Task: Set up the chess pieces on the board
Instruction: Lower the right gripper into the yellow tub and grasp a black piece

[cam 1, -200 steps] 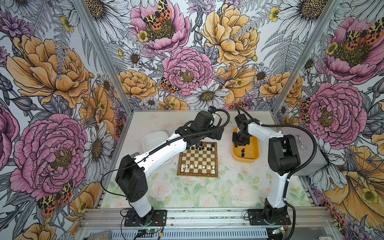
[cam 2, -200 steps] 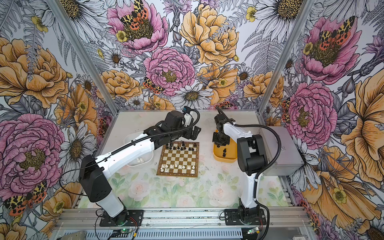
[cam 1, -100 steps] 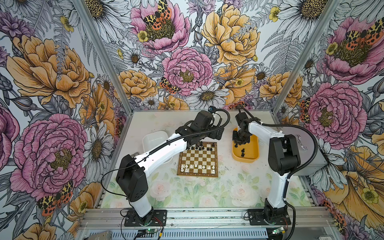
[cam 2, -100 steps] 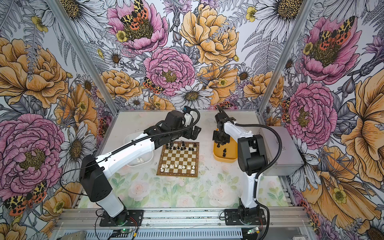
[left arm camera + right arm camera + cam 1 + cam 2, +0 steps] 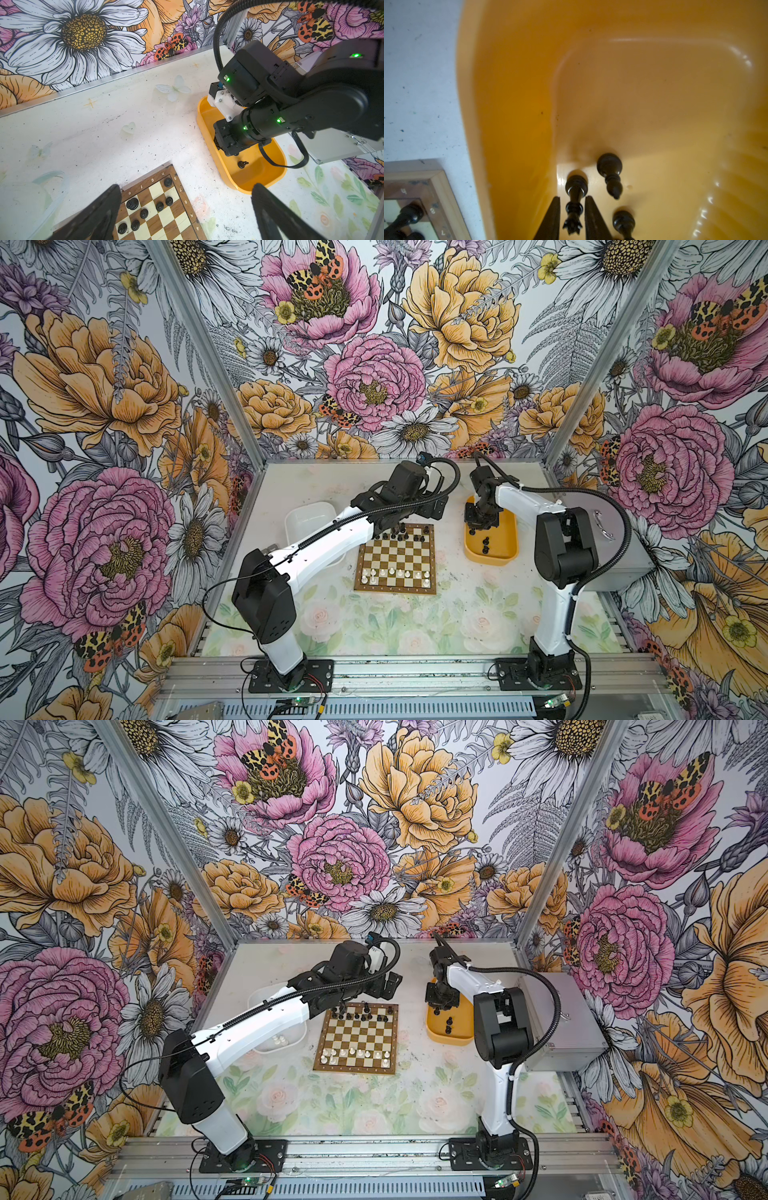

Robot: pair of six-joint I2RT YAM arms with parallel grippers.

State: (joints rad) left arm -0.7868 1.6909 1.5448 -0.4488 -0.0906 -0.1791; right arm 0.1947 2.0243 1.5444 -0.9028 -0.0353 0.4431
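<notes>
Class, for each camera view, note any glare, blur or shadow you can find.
Right wrist view: glare streaks on the yellow tray, soft shadows beside the black pieces, chessboard corner blurred. Left wrist view: left gripper looms dark and out of focus. Both top views: even light, sharp.

Even, diffuse light fills both top views, leaving only faint shadows on the table point(image 5: 415, 614) under the arms point(image 5: 332, 539), while the wide lens splays the posts point(image 5: 208, 352) outward toward the corners. The left wrist view is bright and sharp at a distance, but the near left fingers point(image 5: 97, 218) are dark and out of focus. The right wrist view is soft throughout, with white glare streaks on the tray point(image 5: 519, 104) and a blurred board point(image 5: 438, 182) corner.
</notes>
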